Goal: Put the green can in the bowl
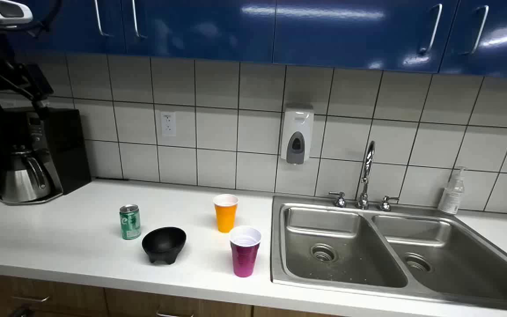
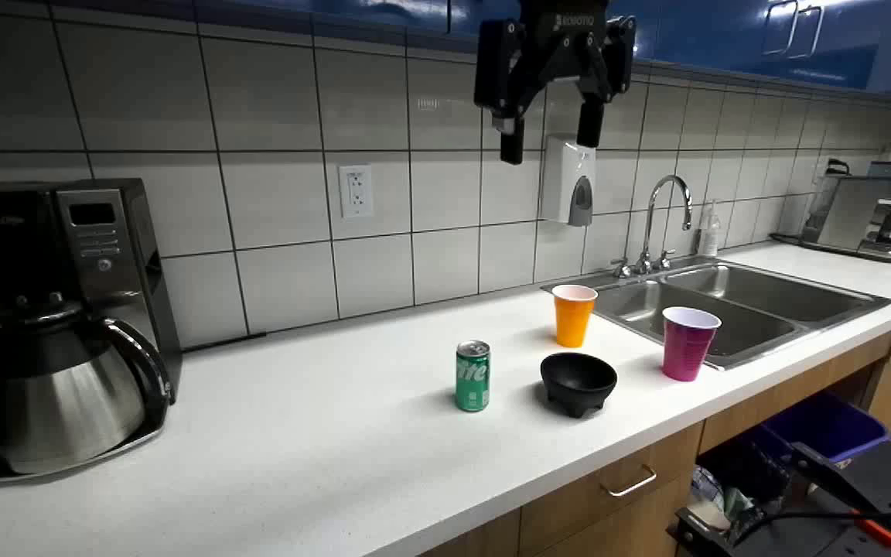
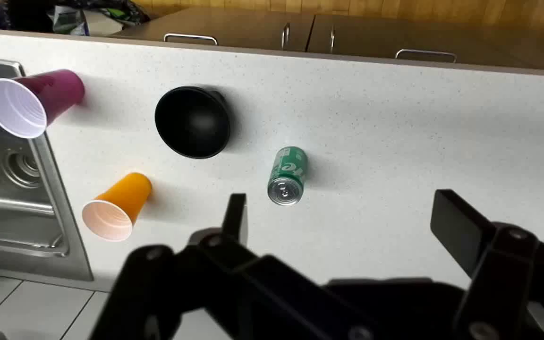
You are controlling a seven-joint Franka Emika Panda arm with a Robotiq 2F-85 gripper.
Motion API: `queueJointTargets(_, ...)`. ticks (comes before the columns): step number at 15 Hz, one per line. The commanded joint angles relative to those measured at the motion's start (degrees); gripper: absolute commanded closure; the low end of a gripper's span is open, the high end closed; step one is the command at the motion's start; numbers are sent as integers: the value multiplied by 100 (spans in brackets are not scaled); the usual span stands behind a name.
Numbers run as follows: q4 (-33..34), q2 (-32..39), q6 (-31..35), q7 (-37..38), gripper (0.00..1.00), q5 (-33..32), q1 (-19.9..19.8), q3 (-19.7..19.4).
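The green can (image 1: 130, 222) stands upright on the white counter in both exterior views (image 2: 472, 377). In the wrist view the can (image 3: 289, 172) shows its silver top, above and between the fingers, closer to the left one. The black bowl (image 1: 164, 244) stands upright beside the can, a short gap apart, on the sink side (image 2: 578, 383). Nothing shows inside the bowl in the wrist view (image 3: 192, 122). My gripper (image 2: 551, 138) is open and empty, high above the counter. Its two fingers are wide apart in the wrist view (image 3: 340, 212). It touches nothing.
An orange cup (image 2: 574, 317) and a purple cup (image 2: 689, 344) stand between the bowl and the steel sink (image 1: 280, 246). A coffee maker (image 2: 66, 325) stands at the counter's other end. A soap dispenser (image 1: 297, 134) hangs on the tiled wall. Blue cabinets (image 1: 200, 28) hang above.
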Motion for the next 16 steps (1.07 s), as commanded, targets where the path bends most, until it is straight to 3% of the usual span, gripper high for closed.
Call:
queueJointTargets(1,12,33,-15,62,0,-76,107,-93)
queueJointTargets(10,12,36,-15,62,0,-76,107,-93)
queueJointTargets(16,-122,134,406,711,0,-444,-71,161)
